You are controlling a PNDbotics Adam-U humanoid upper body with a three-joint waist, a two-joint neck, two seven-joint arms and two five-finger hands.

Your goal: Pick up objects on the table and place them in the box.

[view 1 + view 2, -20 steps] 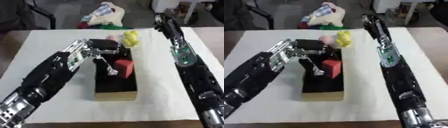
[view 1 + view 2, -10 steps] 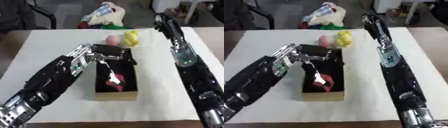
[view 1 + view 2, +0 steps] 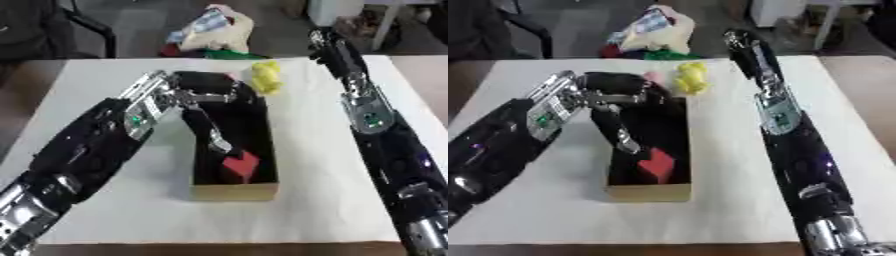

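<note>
1. Left eye view: the left hand [image 3: 199,97] sits just above centre of the frame, over the far end of the box [image 3: 233,190]. Its fingers are spread and hold nothing, with 1 finger [image 3: 210,131] reaching down into the box.
2. A red block [image 3: 241,165] lies inside the box toward its near end, just below that fingertip. Whether the 2 touch I cannot tell.
3. The box is dark inside with a tan outer wall and stands lengthwise at the middle of the white table cover [image 3: 315,200].
4. A yellow object [image 3: 267,77] lies on the cover just beyond the box's upper right corner.
5. The right arm [image 3: 376,130] runs up the right side of the frame. The right hand [image 3: 322,41] is at the upper right, and I cannot tell how its fingers are set.
6. Right eye view: a small pink object [image 3: 654,76] shows next to the yellow one, just behind the left hand.
7. A heap of soft toys [image 3: 651,30] lies beyond the table at top centre.
</note>
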